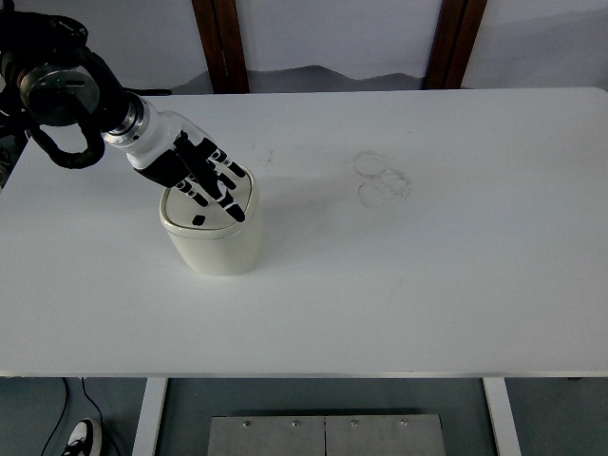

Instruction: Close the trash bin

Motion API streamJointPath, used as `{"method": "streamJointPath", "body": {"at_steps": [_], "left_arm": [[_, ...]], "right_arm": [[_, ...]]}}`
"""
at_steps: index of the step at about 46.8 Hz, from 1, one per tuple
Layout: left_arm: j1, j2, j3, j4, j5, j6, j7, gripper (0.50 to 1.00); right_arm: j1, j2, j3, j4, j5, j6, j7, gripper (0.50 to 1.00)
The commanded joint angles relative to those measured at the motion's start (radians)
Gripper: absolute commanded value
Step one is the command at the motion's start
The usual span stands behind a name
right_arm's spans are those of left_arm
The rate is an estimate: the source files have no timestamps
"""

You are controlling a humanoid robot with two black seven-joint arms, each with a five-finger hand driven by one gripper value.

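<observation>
A cream trash bin (215, 242) stands on the left part of the white table (427, 275). Its lid (190, 215) lies flat on the rim, with a small dark spot near its front. My left hand (211, 180) reaches in from the upper left and lies over the lid's far side, fingers stretched out flat and spread, holding nothing. I cannot tell whether the fingers press on the lid or hover just above it. The right arm is not in view.
Faint ring stains (382, 179) mark the table's middle. Two dark wooden posts (220, 43) stand behind the far edge. A cable and a shoe (81, 439) lie on the floor at lower left.
</observation>
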Motion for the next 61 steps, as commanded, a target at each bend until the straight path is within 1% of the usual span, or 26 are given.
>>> {"method": "streamJointPath", "body": {"at_steps": [1,12,23,35,37,47,56,61], "left_arm": [[0.005,0.001,0.0,0.0,0.0,0.0,0.001,1.0],[0.008,0.008,-0.001,0.0,0.0,0.0,0.001,1.0],[-0.007,0.01,-0.006,0.003,0.0,0.0,0.001,1.0],[-0.057,0.01,-0.015,0.012,-0.002,-0.002,0.001,1.0],[-0.07,0.021,-0.027,0.018,-0.002,0.0,0.001,1.0],[-0.064,0.042,-0.119,0.085,0.002,-0.003,0.001,1.0],[-0.044,0.047,-0.21,0.17,0.009,0.0,0.001,1.0],[-0.011,0.047,-0.273,0.208,0.009,0.001,0.001,1.0]], "right_arm": [[0.0,0.0,0.0,-0.001,0.0,0.0,0.0,0.995],[0.0,0.0,0.0,0.001,0.0,0.0,0.0,0.995],[0.0,0.0,0.0,-0.001,0.0,0.0,0.0,0.995],[0.0,0.0,0.0,0.001,0.0,0.0,0.0,0.995],[0.0,0.0,0.0,0.001,0.0,0.0,0.0,0.995],[0.0,0.0,0.0,0.001,0.0,0.0,0.0,0.995],[0.0,0.0,0.0,0.001,0.0,0.0,0.0,0.995],[0.0,0.0,0.0,0.001,0.0,0.0,0.0,0.995]]}}
